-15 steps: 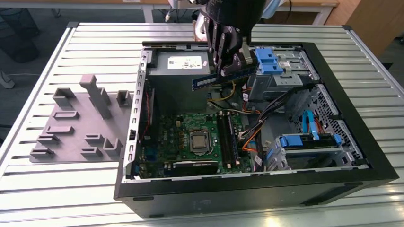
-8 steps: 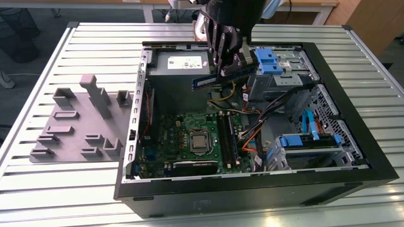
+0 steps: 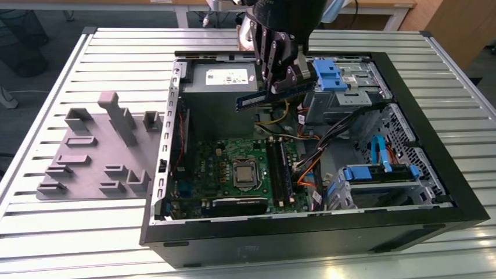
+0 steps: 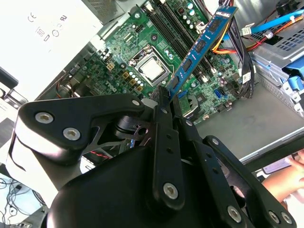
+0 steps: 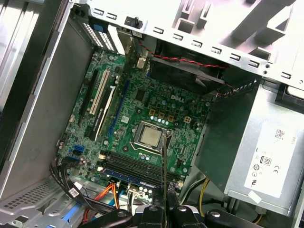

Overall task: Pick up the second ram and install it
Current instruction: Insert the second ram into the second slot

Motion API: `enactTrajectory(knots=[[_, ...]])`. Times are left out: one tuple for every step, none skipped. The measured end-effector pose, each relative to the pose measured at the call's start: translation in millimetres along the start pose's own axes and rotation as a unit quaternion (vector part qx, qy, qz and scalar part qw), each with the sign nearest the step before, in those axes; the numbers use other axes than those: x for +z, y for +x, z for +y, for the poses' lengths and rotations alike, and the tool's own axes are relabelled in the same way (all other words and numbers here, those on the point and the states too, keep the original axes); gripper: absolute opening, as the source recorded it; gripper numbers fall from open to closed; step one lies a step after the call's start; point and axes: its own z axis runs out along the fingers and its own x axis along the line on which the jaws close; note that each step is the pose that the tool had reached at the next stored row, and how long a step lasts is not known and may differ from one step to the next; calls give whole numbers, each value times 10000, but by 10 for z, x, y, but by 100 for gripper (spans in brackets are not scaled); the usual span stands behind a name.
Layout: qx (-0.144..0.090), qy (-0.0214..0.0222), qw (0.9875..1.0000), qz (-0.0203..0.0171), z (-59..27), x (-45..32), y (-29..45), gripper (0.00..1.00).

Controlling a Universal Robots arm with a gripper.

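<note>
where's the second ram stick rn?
The second ram is clamped in the gripper, held in the air above the open computer case, over the motherboard; in the exterior view it hangs beside the power supply, not yet in a slot.

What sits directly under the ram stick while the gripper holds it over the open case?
Under the ram, shut in the gripper, lie the green motherboard, its memory slots and the processor. The gripper's body covers the board's nearer part in the second wrist view.
</note>
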Motion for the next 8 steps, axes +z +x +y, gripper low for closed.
enactTrajectory(knots=[[-3,0,10000,0,0,0,0,14],[-5,0,10000,0,0,0,0,14],[-8,0,10000,0,0,0,0,14],[-11,0,10000,0,0,0,0,14],[-13,0,10000,0,0,0,0,14],[-16,0,10000,0,0,0,0,14],[-18,0,10000,1,0,0,0,14],[-21,0,10000,1,0,0,0,14]])
